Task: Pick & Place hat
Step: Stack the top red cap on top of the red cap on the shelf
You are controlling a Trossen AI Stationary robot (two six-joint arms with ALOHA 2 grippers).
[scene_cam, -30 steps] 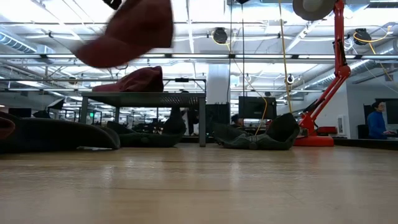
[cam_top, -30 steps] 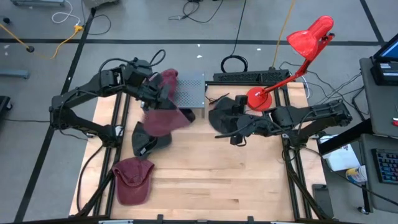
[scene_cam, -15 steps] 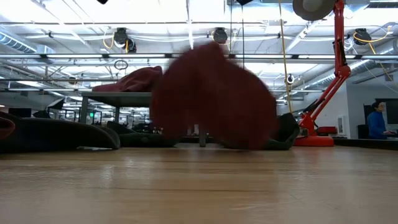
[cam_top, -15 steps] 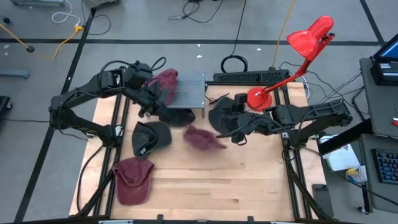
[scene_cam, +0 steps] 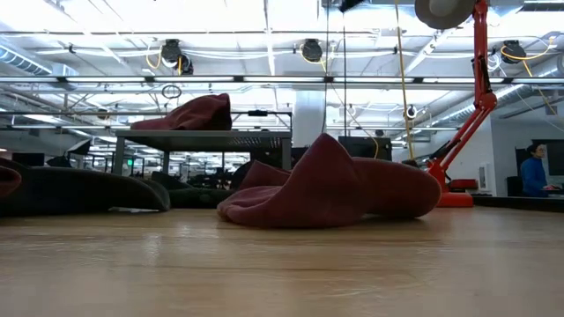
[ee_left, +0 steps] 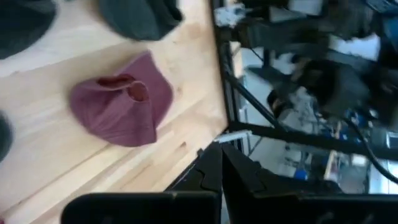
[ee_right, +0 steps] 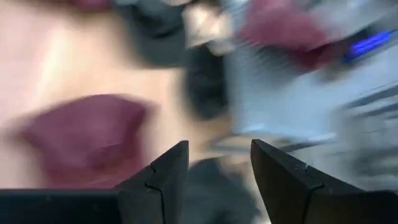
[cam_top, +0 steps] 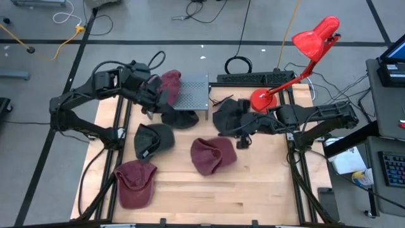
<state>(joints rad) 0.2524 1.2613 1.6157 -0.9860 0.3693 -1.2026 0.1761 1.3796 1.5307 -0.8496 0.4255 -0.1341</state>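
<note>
A maroon hat (cam_top: 212,155) lies crumpled on the wood table near its middle; it also shows in the low view (scene_cam: 326,189) and the left wrist view (ee_left: 121,109). Another maroon hat (cam_top: 169,81) lies on top of a grey rack (cam_top: 193,92). My left gripper (cam_top: 152,104) hangs shut and empty beside the rack's left end (ee_left: 221,171). My right gripper (cam_top: 243,136) is open and empty (ee_right: 217,168), just right of the fallen hat, beside a dark hat (cam_top: 228,115).
A dark hat (cam_top: 152,139) and a maroon cap (cam_top: 135,182) lie at the table's left. Another dark hat (cam_top: 180,117) lies under the rack. A red desk lamp (cam_top: 262,100) stands at the far right. Bare wood runs along the near edge.
The maroon hat, in the air by my left gripper a second ago, has flown toward the table's right and near side and landed crumpled near the table's middle. My left gripper has barely moved.
</note>
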